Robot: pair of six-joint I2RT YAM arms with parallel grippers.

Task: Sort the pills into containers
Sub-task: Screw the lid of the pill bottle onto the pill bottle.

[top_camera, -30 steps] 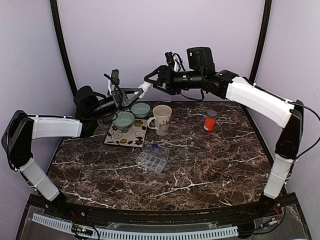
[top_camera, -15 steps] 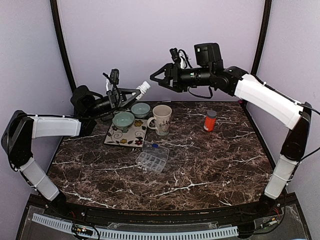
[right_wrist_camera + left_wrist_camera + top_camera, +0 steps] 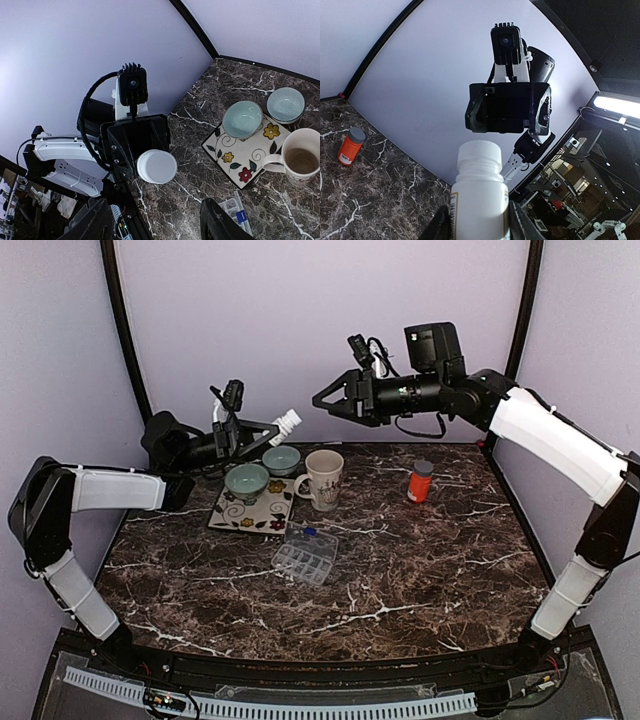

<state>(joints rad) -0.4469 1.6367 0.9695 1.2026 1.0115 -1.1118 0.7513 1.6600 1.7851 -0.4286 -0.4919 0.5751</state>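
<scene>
White plastic pill bottle (image 3: 479, 192), upper left of frame, clenched in left claw (image 3: 258, 430); right claw (image 3: 320, 401) released, apart. Risk: off-centre grab dislodges it.

no legible text anywhere; label print too blurred on the white bottle (image 3: 479, 195)

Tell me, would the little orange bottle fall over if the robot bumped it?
Probably, if bumped up high: the orange bottle stands upright, taller than it is wide, with nothing close beside it on the table. It is round, so once down it would likely roll. It looks like plastic, so probably light and not easy to break.
</scene>
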